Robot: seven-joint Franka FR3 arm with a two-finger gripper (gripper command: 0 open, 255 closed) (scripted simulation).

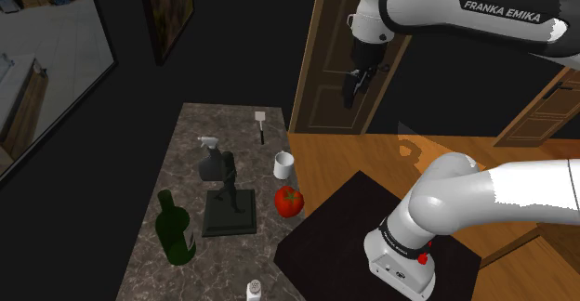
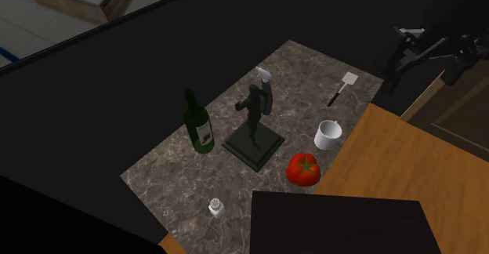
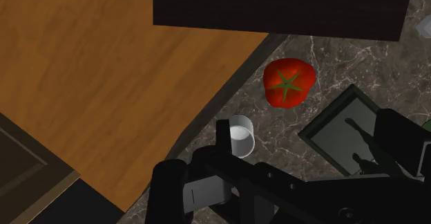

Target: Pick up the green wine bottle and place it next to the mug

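The green wine bottle (image 1: 173,227) (image 2: 199,123) stands upright on the dark marble counter (image 1: 177,271), near the shoulder view's left edge of it. The white mug (image 1: 283,164) (image 2: 329,134) (image 3: 240,135) sits on the counter's opposite side, close to the edge by the wooden floor. My black gripper (image 1: 352,87) (image 2: 401,48) (image 3: 304,122) hangs high in the air, above and beyond the mug, far from the bottle. Its fingers stand apart with nothing between them.
Between bottle and mug stands a dark figurine on a square base (image 1: 228,204) (image 2: 255,131), with a spray bottle (image 1: 209,155) behind it. A red tomato (image 1: 289,200) (image 3: 289,83) lies near the mug. A spatula (image 1: 261,123) and a shaker (image 1: 254,291) lie at the counter's ends.
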